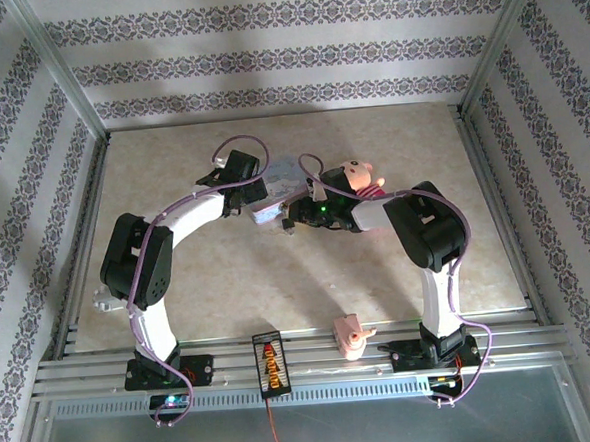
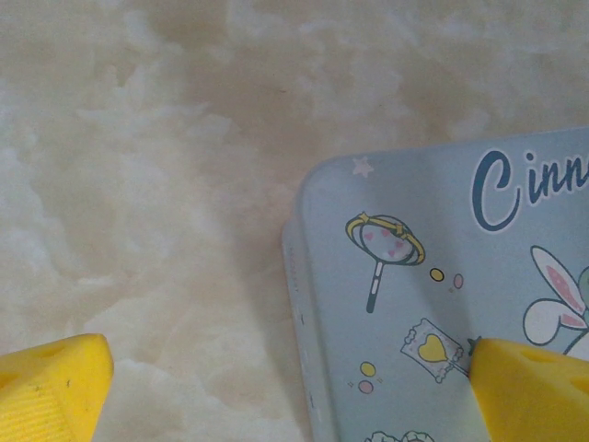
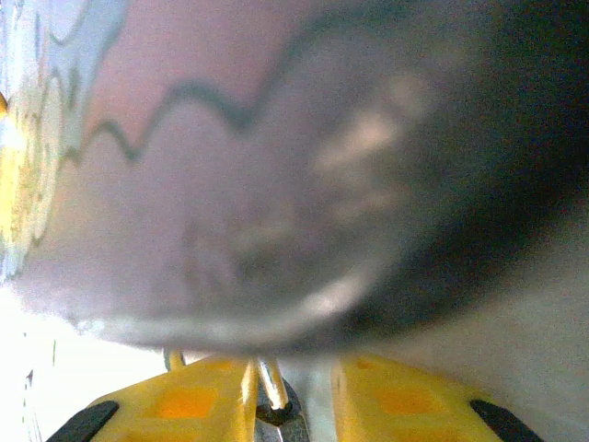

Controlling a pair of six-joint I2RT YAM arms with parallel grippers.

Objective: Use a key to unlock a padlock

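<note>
My right gripper (image 3: 299, 382) narrow around dark-and-silver bit, likely the padlock (image 3: 276, 410), bottom centre of wrist view; hold unclear. My left gripper (image 2: 294, 391) wide open over tin (image 2: 442, 276). Step: seizing lock; next needs firm pinch

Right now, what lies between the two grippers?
The tin, in the top view: left gripper over its corner, right gripper beside it.

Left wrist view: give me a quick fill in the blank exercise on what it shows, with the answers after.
1. The left tool has fingers coloured ___.
2. Its jaws stand wide ___.
3. The pale blue rectangular tin box bears dark blue lettering that starts with the letter ___.
4. The tin takes up the view's lower ___ part, the marbled beige table the rest.
Answers: yellow; open; C; right.
</note>
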